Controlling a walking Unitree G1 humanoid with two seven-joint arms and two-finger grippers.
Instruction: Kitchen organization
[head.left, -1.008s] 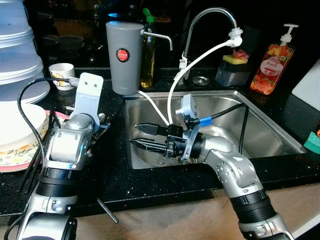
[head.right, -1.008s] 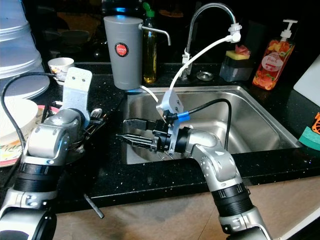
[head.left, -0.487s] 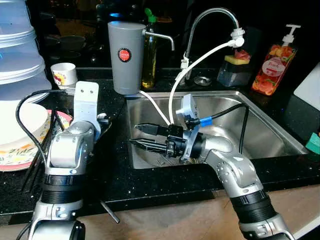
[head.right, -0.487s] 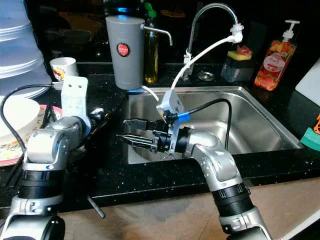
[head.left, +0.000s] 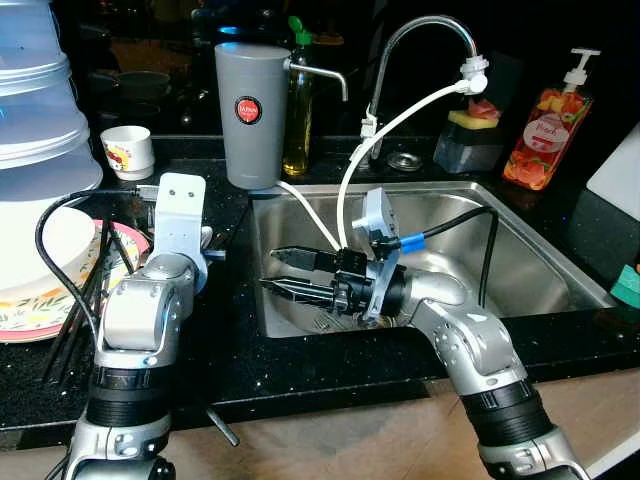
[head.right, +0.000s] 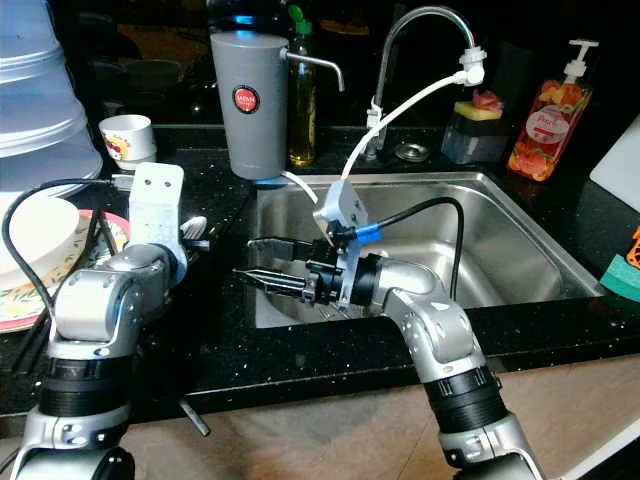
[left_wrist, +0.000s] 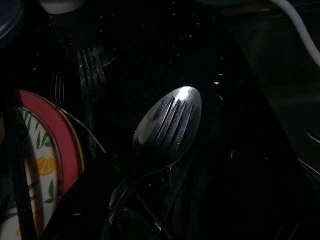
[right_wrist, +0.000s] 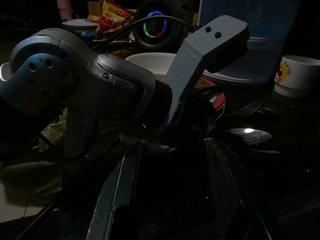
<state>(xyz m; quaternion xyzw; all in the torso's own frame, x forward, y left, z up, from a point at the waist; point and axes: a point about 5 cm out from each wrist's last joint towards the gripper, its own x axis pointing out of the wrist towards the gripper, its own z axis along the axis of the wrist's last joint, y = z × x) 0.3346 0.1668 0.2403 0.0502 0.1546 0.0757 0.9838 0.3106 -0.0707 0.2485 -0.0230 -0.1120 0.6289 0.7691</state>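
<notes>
My left arm's wrist (head.left: 178, 215) hangs over the black counter (head.left: 230, 330) just left of the sink, above a pile of cutlery. In the left wrist view a steel spoon (left_wrist: 167, 125) lies close ahead, with forks (left_wrist: 90, 75) beyond it and a red-rimmed plate (left_wrist: 40, 165) beside it. The spoon's bowl (head.right: 195, 228) peeks out next to the wrist. My right gripper (head.left: 272, 270) is open over the left part of the steel sink (head.left: 520, 250), pointing at the left arm, with nothing between its fingers (right_wrist: 117, 195).
A grey canister (head.left: 248, 115), an oil bottle (head.left: 295, 110), the faucet (head.left: 420, 40) with a white hose, a sponge holder (head.left: 470, 140) and a soap dispenser (head.left: 540, 125) line the back. Stacked plates (head.left: 40, 260), plastic tubs (head.left: 40, 110) and a cup (head.left: 130, 150) stand at the left.
My left wrist has drawn back a little toward me and its forearm now stands more upright. The right arm has stayed where it was.
</notes>
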